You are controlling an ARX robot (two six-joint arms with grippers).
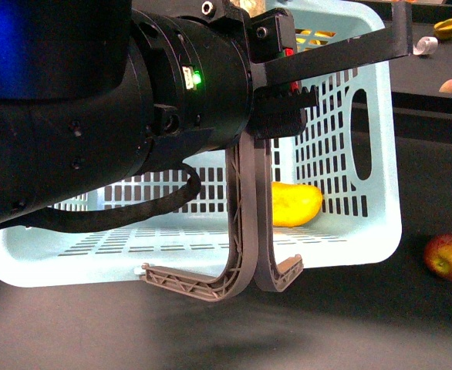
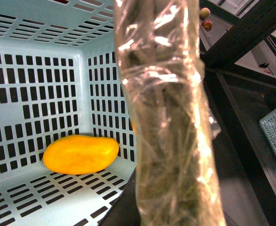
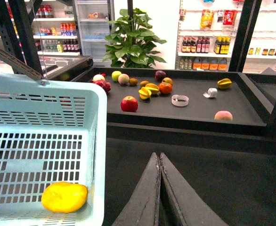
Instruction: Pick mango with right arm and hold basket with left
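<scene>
nearest in the front view, the bulky black left arm fills the upper left, its green light lit and a black cable looping beneath it. its ridged left tool is clamped shut on the tops of the two grey-brown handles, which are pressed together and curve down from it in front of the basket.

in the left wrist view a blurred column wrapped in clear film stands close to the lens; what it is cannot be told.

the mango is inside the turquoise basket, lying on its side on the slotted floor, close against a slotted wall near a corner. no tool touches it.

the right tool shows in its own wrist view with both dark fingers pressed flat together, gripping nothing. it hangs over the dark bench, outside the basket and just beside its wall.

further right on the bench lies a red-yellow apple, well apart from the basket.

beyond, a raised black tray carries loose fruit: a red apple, a peach, a star-shaped fruit and a white tape ring. behind it stand a leafy plant and shop shelves of bottles.
</scene>
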